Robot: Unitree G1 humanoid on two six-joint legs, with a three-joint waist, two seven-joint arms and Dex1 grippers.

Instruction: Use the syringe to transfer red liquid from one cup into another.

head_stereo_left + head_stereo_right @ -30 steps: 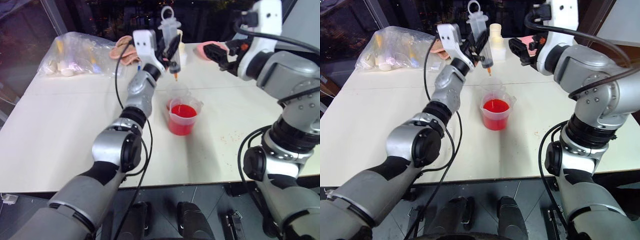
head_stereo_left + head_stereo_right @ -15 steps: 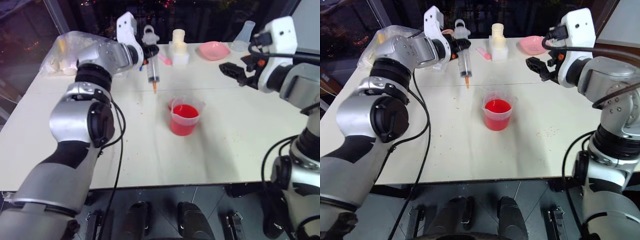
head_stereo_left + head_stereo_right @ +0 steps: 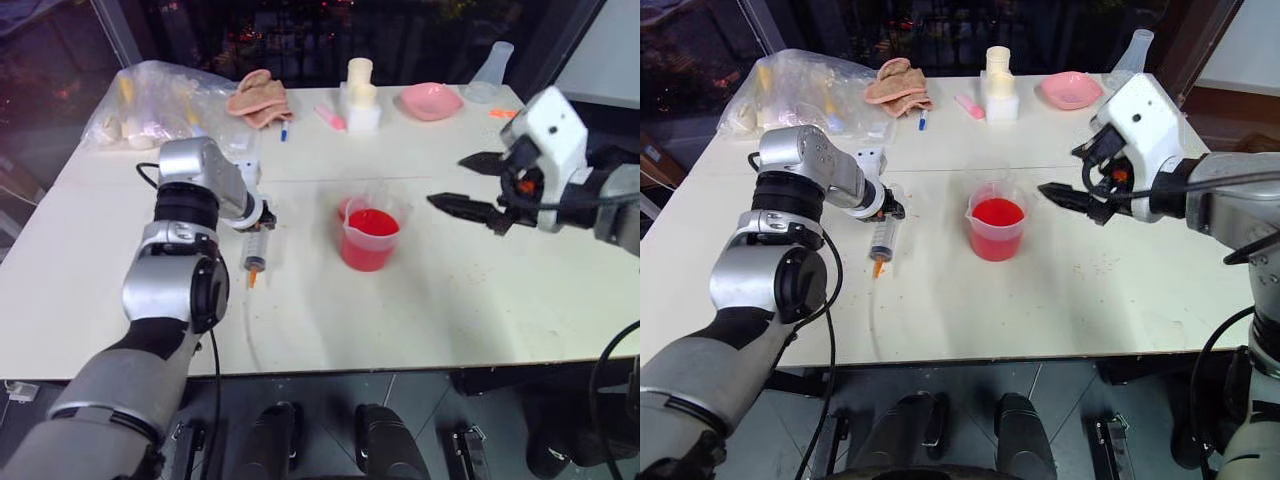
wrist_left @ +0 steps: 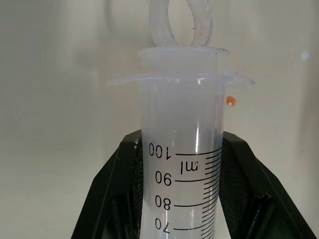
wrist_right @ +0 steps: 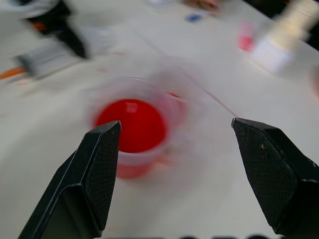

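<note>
Fingers of the left gripper are pinching the syringe by its barrel, probably lowering it onto the table; its long axis is running near-far, orange tip pointing nearward, left of the red-filled beaker; right gripper is hovering spread wide beside the beaker, perhaps ready to steady it.

Bright tabletop, dark surroundings, right wrist view blurred

The left arm reaches forward, wrist bent down, and the left gripper clamps the syringe between its fingers. The right gripper points leftward, its fingers spread wide, empty.
</note>
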